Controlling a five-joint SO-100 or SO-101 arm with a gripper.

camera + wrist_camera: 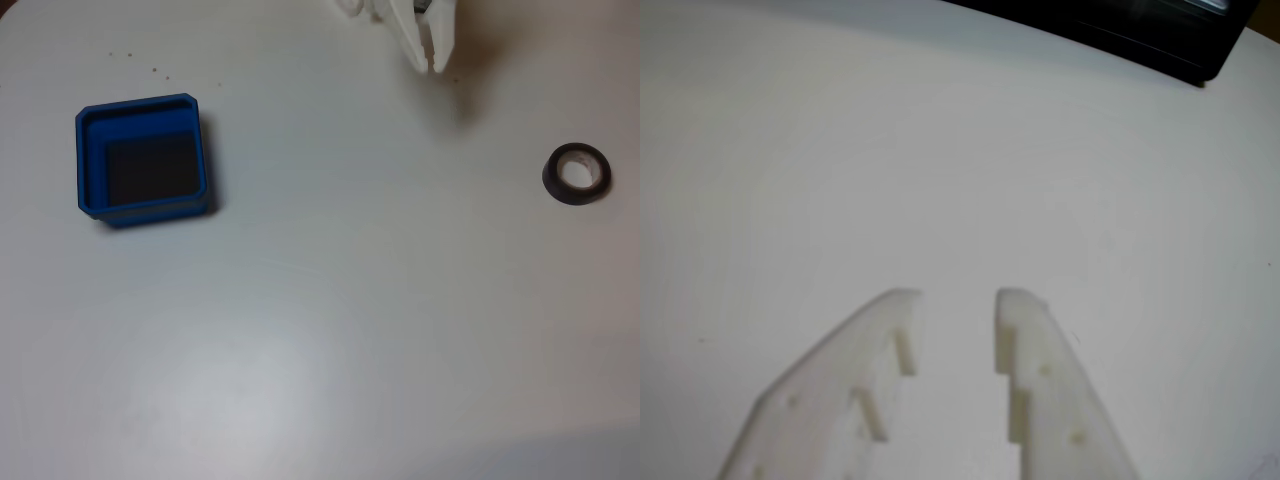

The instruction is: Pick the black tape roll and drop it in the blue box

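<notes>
Gripper sits slightly spread, holding nothing, probably hovering; black tape roll far right, blue box left.

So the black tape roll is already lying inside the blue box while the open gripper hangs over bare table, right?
Not quite. In the fixed view the black tape roll lies on the table far to the right of the blue box, whose dark floor holds nothing. The rest stands: the gripper is open over bare table in the wrist view.

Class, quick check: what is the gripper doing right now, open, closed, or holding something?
Gripper: open, holding nothing; the tape roll lies apart from it on the table.
</notes>
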